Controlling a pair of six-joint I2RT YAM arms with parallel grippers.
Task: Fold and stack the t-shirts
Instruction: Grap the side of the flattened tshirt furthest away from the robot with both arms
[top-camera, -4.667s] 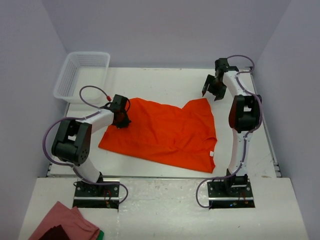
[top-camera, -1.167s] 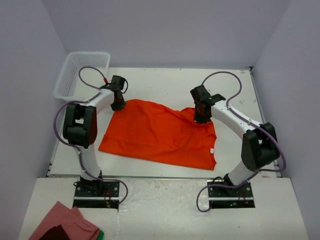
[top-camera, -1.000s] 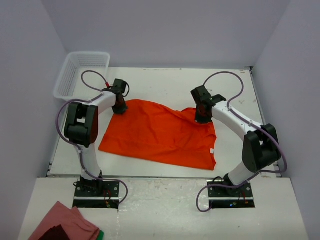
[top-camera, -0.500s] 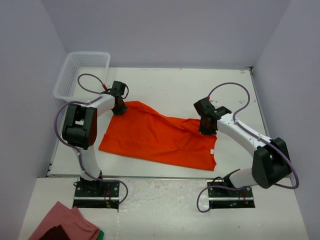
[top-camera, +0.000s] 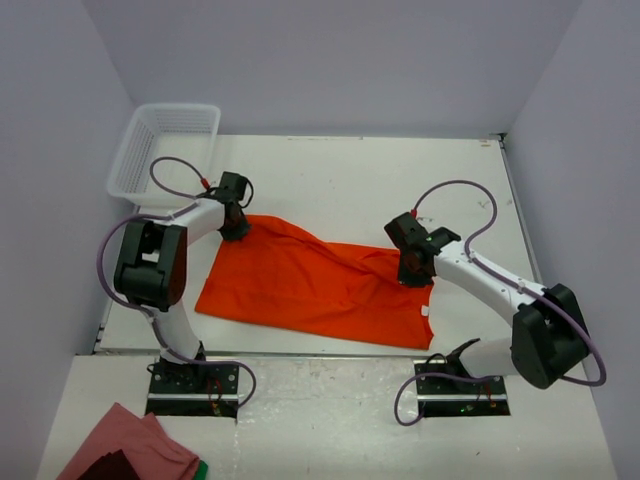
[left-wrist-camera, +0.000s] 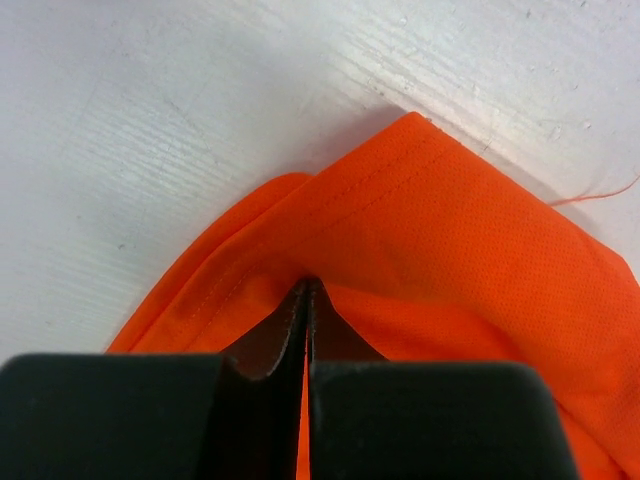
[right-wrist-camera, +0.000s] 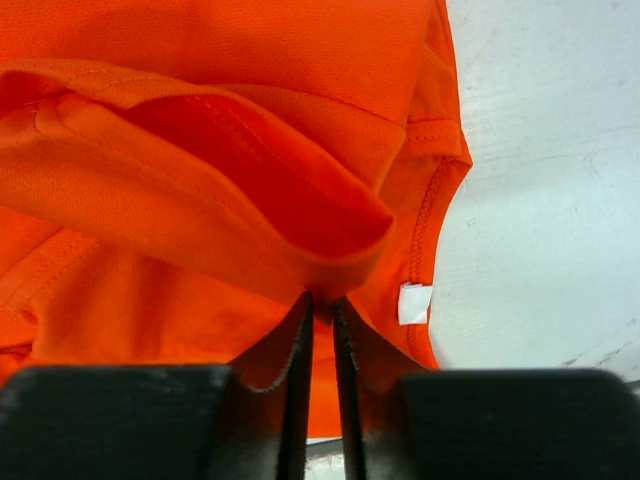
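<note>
One bright orange-red t-shirt (top-camera: 300, 285) lies spread across the middle of the white table (top-camera: 350, 170), its far edge rumpled and drawn toward me. My left gripper (top-camera: 237, 228) sits at the shirt's far left corner. In the left wrist view its jaws (left-wrist-camera: 307, 285) are shut on the hem of the t-shirt (left-wrist-camera: 450, 230). My right gripper (top-camera: 415, 272) is over the shirt's right side. In the right wrist view it (right-wrist-camera: 322, 298) pinches a raised fold of the t-shirt (right-wrist-camera: 200, 150) at its tips, with the jaws only a sliver apart.
A white mesh basket (top-camera: 165, 140) stands at the table's far left corner. A pink and dark red cloth pile (top-camera: 125, 450) lies on the near ledge at the left. The shirt's white label (right-wrist-camera: 414, 303) shows by its collar.
The right gripper has pulled the shirt's far right part toward the near edge, laying it over the body. The left gripper has dragged its corner slightly nearer. The right jaws have nearly closed.
</note>
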